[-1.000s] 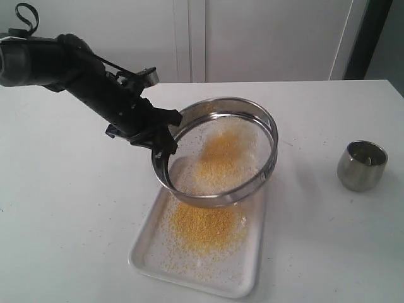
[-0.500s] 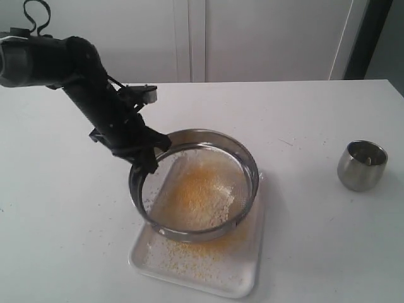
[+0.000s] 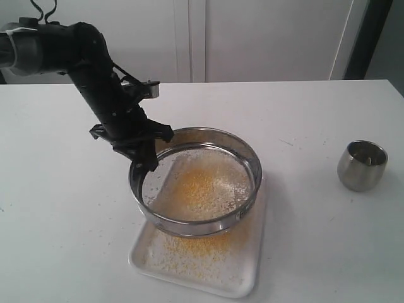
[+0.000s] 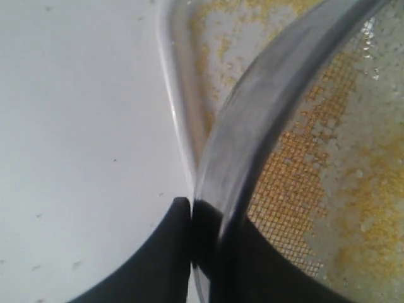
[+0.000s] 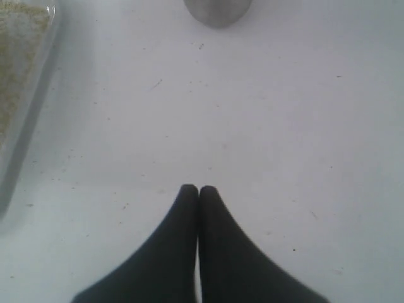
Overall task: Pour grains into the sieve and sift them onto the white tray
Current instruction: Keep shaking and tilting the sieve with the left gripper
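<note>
Exterior view: the sieve (image 3: 192,226) is held over the white tray (image 3: 189,284), clamped at its ten o'clock rim by the left gripper (image 3: 146,164); grains (image 3: 199,186) are spread on mesh and tray. Left wrist view: the rim is pinched between the fingers (image 4: 151,265). Right wrist view: the right gripper (image 5: 199,189) is seen closed, empty. Sifting is judged the step in hand; level shaking above the tray is called for next.

The sieve (image 3: 189,226), steeply tilted 1 second ago, now hangs lower and almost level over the white tray (image 3: 136,255), covering the yellow heap that lay exposed there. The left gripper (image 3: 144,158) clamping its rim has shifted left, and its arm stands more upright. The grains (image 3: 199,186) now lie spread across the mesh.
</note>
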### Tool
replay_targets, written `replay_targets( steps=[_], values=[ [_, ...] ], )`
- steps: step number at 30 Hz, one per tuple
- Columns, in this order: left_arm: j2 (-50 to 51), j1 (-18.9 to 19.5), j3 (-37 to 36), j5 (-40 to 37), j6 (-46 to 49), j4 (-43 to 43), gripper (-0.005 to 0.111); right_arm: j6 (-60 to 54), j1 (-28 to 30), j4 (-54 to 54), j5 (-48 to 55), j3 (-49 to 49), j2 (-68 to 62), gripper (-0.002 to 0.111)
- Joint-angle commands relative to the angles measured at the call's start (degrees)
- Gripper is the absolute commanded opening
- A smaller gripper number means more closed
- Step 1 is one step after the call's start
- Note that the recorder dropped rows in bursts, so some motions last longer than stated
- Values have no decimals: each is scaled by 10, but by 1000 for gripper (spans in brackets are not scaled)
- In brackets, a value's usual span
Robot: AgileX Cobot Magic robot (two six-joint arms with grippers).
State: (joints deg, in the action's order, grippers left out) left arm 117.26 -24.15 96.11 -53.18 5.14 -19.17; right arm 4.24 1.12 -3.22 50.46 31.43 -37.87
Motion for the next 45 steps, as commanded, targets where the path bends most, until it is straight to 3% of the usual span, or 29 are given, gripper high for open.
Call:
replay_targets(
  steps=[1, 4, 6, 9, 12, 16, 19, 22, 25, 29, 32, 34, 36, 38, 40, 42, 45],
  values=[
    [-10, -1, 1, 85, -27, -10, 0, 1, -1, 0, -5, 1, 2, 0],
    [22, 10, 50, -18, -18, -53, 0, 1, -1, 0, -5, 1, 2, 0],
    [12, 5, 35, -82, 24, -59, 0, 1, -1, 0, -5, 1, 2, 0],
    [-34, -6, -34, 34, 22, -65, 0, 1, -1, 0, -5, 1, 2, 0],
    [-23, 1, -29, 101, 22, -67, 0, 1, -1, 0, -5, 1, 2, 0],
    [38, 31, 47, -13, -33, -70, 0, 1, -1, 0, -5, 1, 2, 0],
    [12, 25, 22, -91, 54, -98, 0, 1, -1, 0, -5, 1, 2, 0],
    [-44, -7, -33, 18, 12, -21, 0, 1, -1, 0, -5, 1, 2, 0],
    [-34, -9, 0, 72, -41, 58, 0, 1, -1, 0, -5, 1, 2, 0],
    [15, 0, 109, -51, -56, 55, 0, 1, -1, 0, -5, 1, 2, 0],
    [3, -14, 82, -141, -12, 47, 0, 1, -1, 0, -5, 1, 2, 0],
    [-29, -31, 25, -88, -10, 54, 0, 1, -1, 0, -5, 1, 2, 0],
    [-52, -41, -18, 13, -22, 82, 0, 1, -1, 0, -5, 1, 2, 0],
    [-44, -35, -4, 61, -45, 103, 0, 1, -1, 0, -5, 1, 2, 0],
    [-8, -15, 46, 25, -60, 104, 0, 1, -1, 0, -5, 1, 2, 0],
    [24, 5, 100, -74, -68, 86, 0, 1, -1, 0, -5, 1, 2, 0],
    [8, -3, 82, -168, -2, 64, 0, 1, -1, 0, -5, 1, 2, 0]
  ],
)
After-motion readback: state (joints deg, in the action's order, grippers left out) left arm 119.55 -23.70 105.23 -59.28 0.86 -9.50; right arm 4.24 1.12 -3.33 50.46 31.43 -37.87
